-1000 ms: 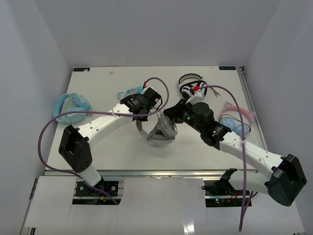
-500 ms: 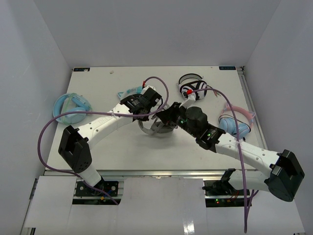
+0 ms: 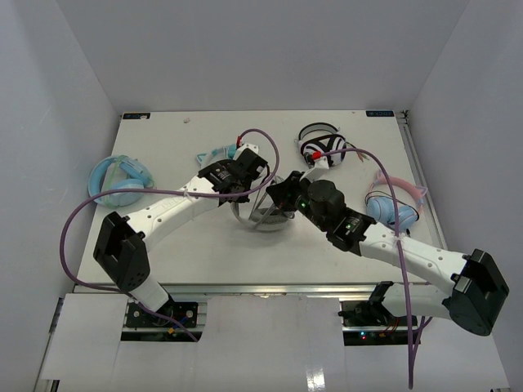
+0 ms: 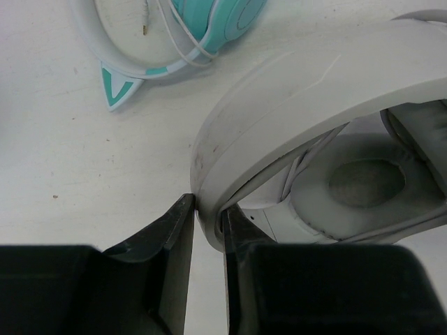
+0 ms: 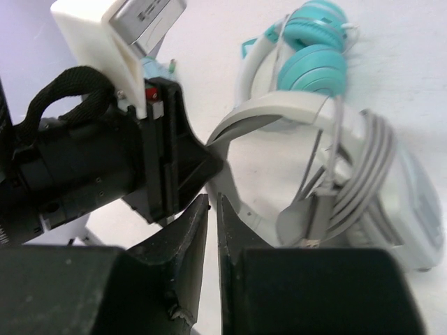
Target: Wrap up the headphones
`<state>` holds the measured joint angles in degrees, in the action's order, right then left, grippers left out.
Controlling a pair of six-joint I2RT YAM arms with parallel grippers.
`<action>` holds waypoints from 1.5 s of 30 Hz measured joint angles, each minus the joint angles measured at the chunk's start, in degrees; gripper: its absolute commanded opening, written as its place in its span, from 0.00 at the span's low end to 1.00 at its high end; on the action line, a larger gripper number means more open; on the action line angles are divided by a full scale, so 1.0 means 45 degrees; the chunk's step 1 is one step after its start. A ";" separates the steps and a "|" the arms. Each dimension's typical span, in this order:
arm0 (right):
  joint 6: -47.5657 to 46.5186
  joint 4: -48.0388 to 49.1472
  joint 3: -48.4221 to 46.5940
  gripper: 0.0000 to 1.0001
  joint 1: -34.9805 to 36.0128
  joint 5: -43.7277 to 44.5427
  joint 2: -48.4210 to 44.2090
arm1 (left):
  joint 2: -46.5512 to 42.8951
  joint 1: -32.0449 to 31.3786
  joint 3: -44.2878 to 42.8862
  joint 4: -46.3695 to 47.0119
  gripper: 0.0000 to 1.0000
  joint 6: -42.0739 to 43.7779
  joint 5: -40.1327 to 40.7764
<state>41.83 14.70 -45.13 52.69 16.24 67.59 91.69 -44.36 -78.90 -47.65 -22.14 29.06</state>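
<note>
Closest to the bases, mid-counter (image 3: 180, 245), the headphones (image 3: 265, 216) sit just in front of both pincers, with the headband (image 4: 293, 91) arching up and back.

- Cable (image 5: 363, 174): looks wound in several turns around the folded cups. A short loose end seems to hang at the bottom of the coil, so I judge the wrap is near its finish.
- Right pincer (image 5: 212, 201): the jaws are almost together, with only a sliver of gap. I can't tell if the thin cable is in there. Check that before you pull.
- Left pincer (image 4: 207, 209): clamped on the lower end of the headband. That's your anchor, so grip firm and don't rotate it.
- The two pincers are very near each other in the right wrist view. Move the right one in small arcs, away from the left fingers.
- Lay the last turn flat beside the others with light tension, then tuck the end under a turn.

Just behind, the teal cat-ear headphones (image 4: 209, 28) trail their own thin cord. Don't sweep into it. Farther back, the striped headphones (image 3: 320, 147) are well apart, so ignore them.
</note>
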 measured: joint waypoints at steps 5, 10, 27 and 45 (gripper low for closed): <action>-0.1014 -0.0470 0.0016 0.21 0.0008 0.1381 -0.0306 | -0.0181 0.0000 0.0312 0.0325 0.00 0.0068 -0.0035; -0.2003 -0.1581 -0.0481 0.24 0.0015 0.2590 0.0203 | -0.0183 0.0000 0.0351 0.0544 0.00 0.0099 -0.0045; -0.3425 -0.2977 -0.2333 0.23 0.0022 0.3790 0.2608 | -0.0351 0.0000 0.0572 0.0726 0.00 0.0116 -0.0030; -0.3504 -0.2945 -0.2762 0.08 -0.0196 0.3556 0.3425 | -0.0627 0.0000 0.0740 0.0741 0.00 0.0242 0.0032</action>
<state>26.06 1.45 -57.56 51.80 32.24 83.00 88.87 -44.36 -75.57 -44.31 -21.05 29.21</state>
